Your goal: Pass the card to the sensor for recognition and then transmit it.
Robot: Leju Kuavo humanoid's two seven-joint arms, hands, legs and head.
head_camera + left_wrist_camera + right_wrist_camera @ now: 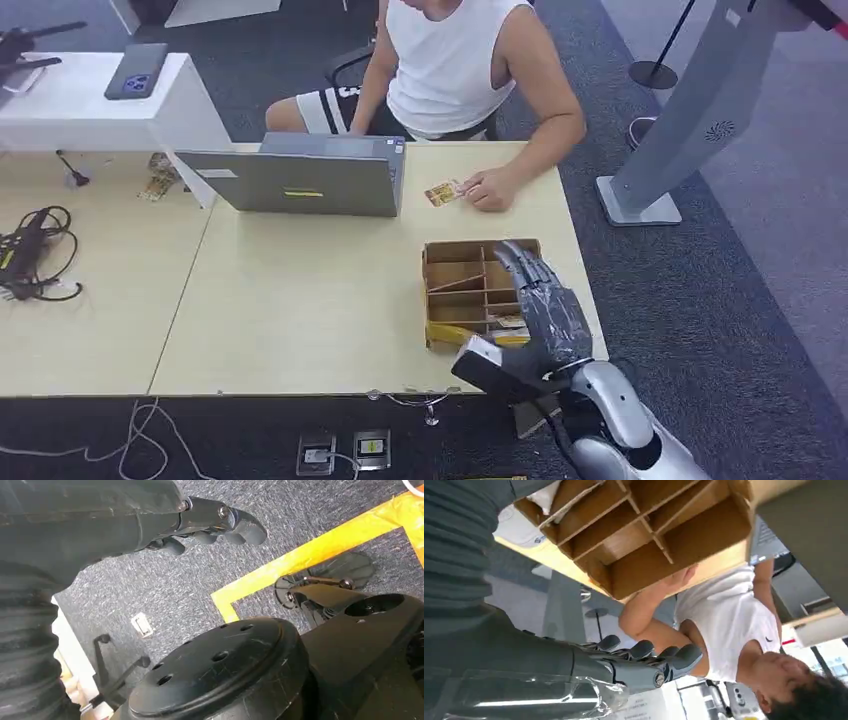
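A small orange card (443, 192) lies on the table near the far edge, under the fingertips of a seated person's hand (490, 189). A cardboard box with dividers (455, 280) stands at the table's right front; a few cards (508, 326) lie in its near compartment. My right hand (540, 298) hovers over the box's right side, fingers stretched out and holding nothing. In the right wrist view those fingers (644, 657) are spread apart beside the box (634, 540). My left hand (210, 522) hangs over the carpet, fingers loosely bent and holding nothing.
A grey laptop (300, 175) stands open at the middle of the table, facing the person. A phone (135, 72) rests on a white stand at the far left, and cables (35, 255) lie at the left. A grey kiosk (700, 110) stands on the floor at the right.
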